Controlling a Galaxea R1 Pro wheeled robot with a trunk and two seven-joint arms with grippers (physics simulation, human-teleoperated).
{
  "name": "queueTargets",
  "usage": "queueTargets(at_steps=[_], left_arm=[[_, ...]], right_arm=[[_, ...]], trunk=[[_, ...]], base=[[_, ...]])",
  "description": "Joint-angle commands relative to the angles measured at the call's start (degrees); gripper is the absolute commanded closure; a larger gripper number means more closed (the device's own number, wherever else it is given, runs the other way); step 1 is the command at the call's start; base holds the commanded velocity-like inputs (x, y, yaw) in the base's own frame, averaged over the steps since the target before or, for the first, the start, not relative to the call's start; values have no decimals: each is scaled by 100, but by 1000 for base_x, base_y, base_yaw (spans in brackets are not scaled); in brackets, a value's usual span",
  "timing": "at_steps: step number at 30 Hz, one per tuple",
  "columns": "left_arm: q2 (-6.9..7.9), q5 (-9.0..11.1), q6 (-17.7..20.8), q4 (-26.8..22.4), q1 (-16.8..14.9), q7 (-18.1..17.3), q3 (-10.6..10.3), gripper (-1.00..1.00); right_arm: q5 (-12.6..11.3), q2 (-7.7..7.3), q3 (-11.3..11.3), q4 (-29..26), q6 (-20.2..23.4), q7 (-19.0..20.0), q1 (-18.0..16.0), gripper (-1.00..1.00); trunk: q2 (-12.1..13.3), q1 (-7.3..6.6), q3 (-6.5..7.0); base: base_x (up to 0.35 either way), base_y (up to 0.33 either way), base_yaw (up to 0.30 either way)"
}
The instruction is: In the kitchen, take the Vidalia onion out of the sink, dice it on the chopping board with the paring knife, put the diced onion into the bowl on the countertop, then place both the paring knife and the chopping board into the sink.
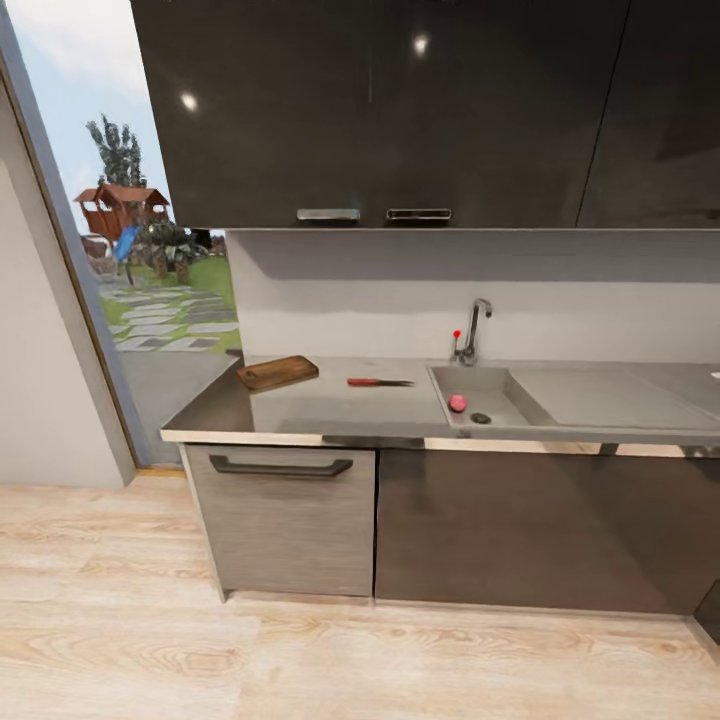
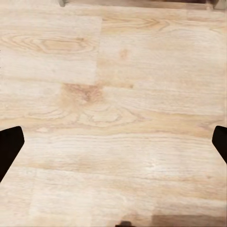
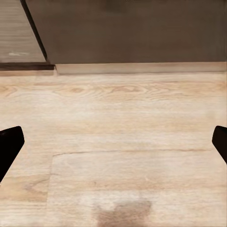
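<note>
Nothing of the job looks done yet, as far as I can judge from where I stand; the Vidalia onion [image 1: 457, 403] sits whole in the sink [image 1: 500, 385], near its front left corner and just beside the dark drain; the tap with its small red knob [image 1: 456, 335] rises behind the basin. To the left, on the countertop [image 1: 330, 405], the paring knife [image 1: 378, 382] lies flat with its red handle pointing left, apart from the sink's edge; farther left again, toward the back corner by the big window [image 1: 120, 250], the chopping board [image 1: 277, 373] lies at a slight angle, well apart from the knife. Of the bowl I can make out at most a white sliver at the far right edge of the worktop, too small to be sure of.

Both arms hang low, aimed at the pale wood floor [image 1: 300, 640]; the left gripper [image 2: 113, 142] has its dark fingertips at the two sides of its wrist view, spread wide with nothing between them but floorboards; the right gripper [image 3: 113, 142] is spread wide the same way, empty, with the base of the lower cabinets [image 3: 127, 33] ahead of it.

So every step remains: fetching the onion, dicing it, filling the bowl, then putting knife and board in the sink; the robot seems to be facing the counter from some way back.
</note>
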Motion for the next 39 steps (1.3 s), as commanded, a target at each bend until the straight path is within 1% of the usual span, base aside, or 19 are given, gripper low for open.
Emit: queueTargets(at_steps=[1,39], left_arm=[[1,31,-9,-7,1,-4,-1,-100],[1,31,-6,-14,1,-4,-1,-100]], right_arm=[[5,5,-15,3,-17,-1,-3,-100],[5,5,-15,3,-26,-1,-3,-100]], trunk=[[39,-23,13],[1563,-857,696]], base=[[0,0,0],[0,0,0]])
